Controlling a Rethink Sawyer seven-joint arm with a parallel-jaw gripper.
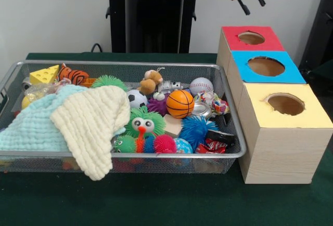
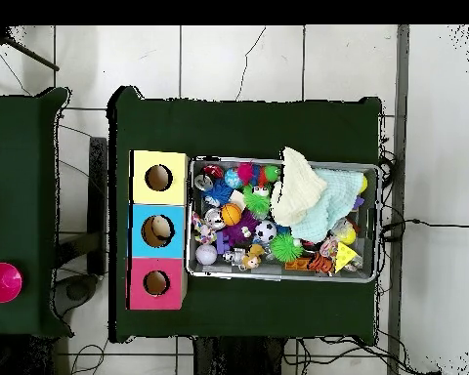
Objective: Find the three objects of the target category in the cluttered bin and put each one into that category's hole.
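Observation:
The silver wire-mesh bin (image 1: pixel 130 154) lies on the green table, full of toys; it also shows in the overhead view (image 2: pixel 277 277). A brown monkey-like plush (image 1: pixel 151 81) lies at the bin's far middle, also seen from above (image 2: pixel 250 258). An orange striped tiger plush (image 1: pixel 73 74) lies at the far left, by the yellow cheese. I see no third plush. The red-topped hole (image 1: pixel 251 38) is the farthest of the three boxes, at the bottom in the overhead view (image 2: pixel 156 283). My gripper (image 1: pixel 252 5) hangs above the red box, open and empty.
The blue-topped hole (image 1: pixel 266 66) and the yellow-topped hole (image 1: pixel 285 104) stand in a row with the red box. A pale yellow cloth (image 1: pixel 93 122) and a mint cloth (image 1: pixel 31 127) cover the bin's left half. A toy basketball (image 1: pixel 180 103), baseball (image 1: pixel 201 85) and spiky balls fill the right half.

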